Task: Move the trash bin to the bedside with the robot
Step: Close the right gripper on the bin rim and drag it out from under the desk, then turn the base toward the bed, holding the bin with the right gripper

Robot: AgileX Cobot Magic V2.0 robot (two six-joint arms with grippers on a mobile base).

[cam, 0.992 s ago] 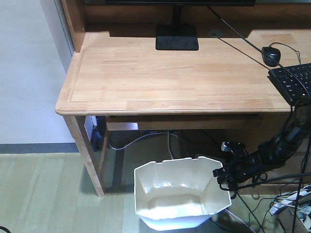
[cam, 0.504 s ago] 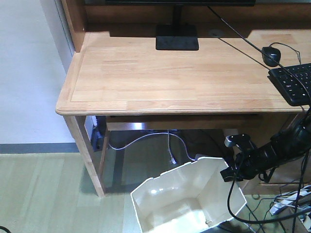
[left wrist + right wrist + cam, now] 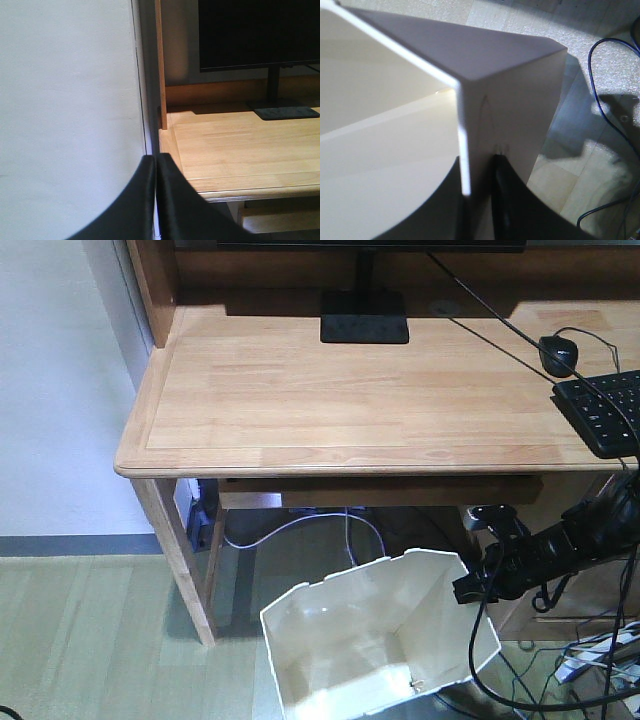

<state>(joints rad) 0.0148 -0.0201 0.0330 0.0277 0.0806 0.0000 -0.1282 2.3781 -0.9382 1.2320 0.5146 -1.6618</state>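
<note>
The white faceted trash bin (image 3: 375,640) hangs tilted in front of the desk, its mouth leaning toward the camera and its cream inside showing. My right gripper (image 3: 470,588) is shut on the bin's right rim. In the right wrist view one finger lies inside the wall and one outside, pinching the rim (image 3: 464,150) between them. My left gripper (image 3: 156,159) is shut on nothing, held up beside the white wall at the desk's left corner. The bedside is out of view.
A light wooden desk (image 3: 350,390) fills the upper view, carrying a monitor stand (image 3: 364,318), a mouse (image 3: 558,355) and a keyboard (image 3: 605,410). Its left leg (image 3: 180,560) stands near the bin. Loose cables (image 3: 590,660) lie on the floor at right.
The right gripper has lifted and tilted the bin; its rim rose on the right and its mouth now tips toward the camera. The arm has moved up and right.
</note>
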